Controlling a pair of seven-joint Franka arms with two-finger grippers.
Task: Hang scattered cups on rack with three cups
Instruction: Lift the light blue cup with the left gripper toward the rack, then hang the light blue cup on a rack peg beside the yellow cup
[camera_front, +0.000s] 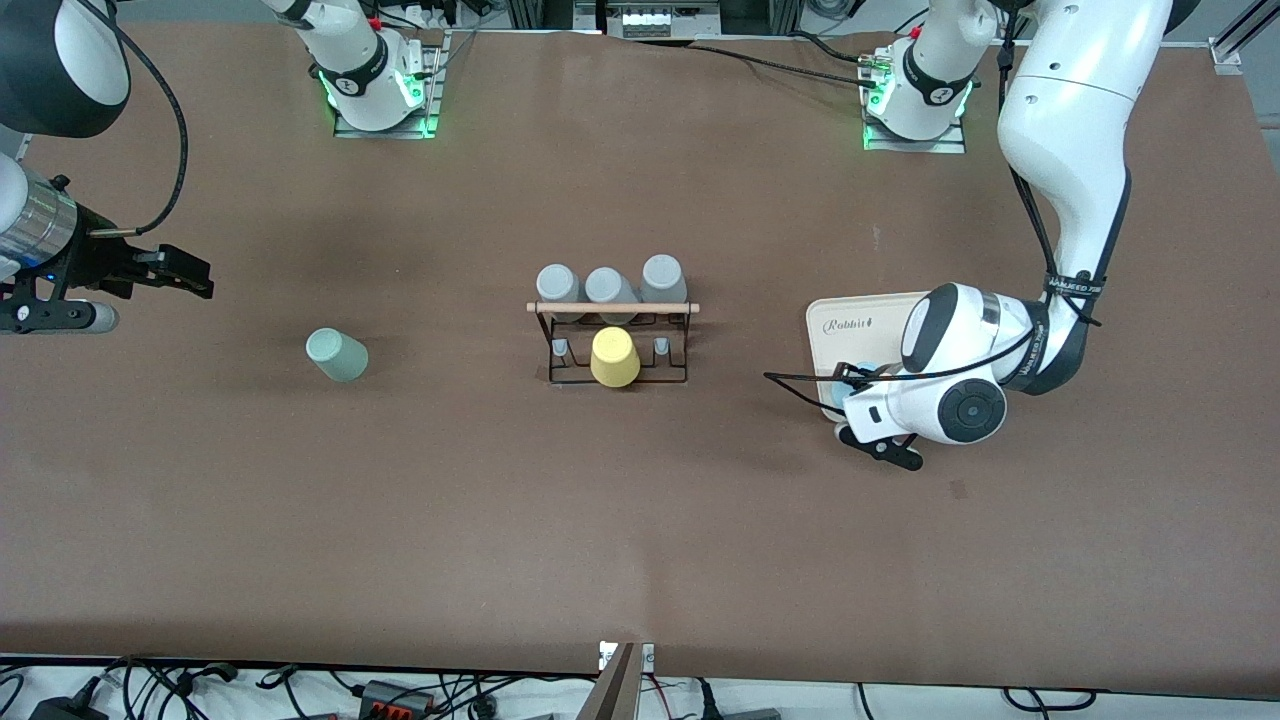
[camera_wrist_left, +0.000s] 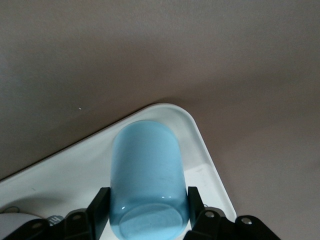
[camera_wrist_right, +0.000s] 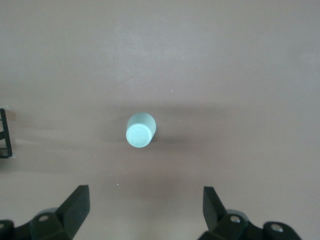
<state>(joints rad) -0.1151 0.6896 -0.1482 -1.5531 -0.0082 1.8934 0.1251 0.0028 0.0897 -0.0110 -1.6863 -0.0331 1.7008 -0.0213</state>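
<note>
Right pincer, fingers spread and released, held in the air over the brown worktop at the right arm's end, gripping nothing; pale mint-green tapered tumbler standing mouth-down on the worktop, well apart from the rack, toward the right arm's end; small black wire rack with a light wooden rod across its top at mid-worktop, carrying three grey cups in a row on its pegs farther from the front camera and one yellow cup inverted on a nearer peg; beige rounded tray toward the left arm's end; left pincer low over the tray's corner, its fingers set against both sides of the light-blue tapered tumbler, grasping it on the tray
</note>
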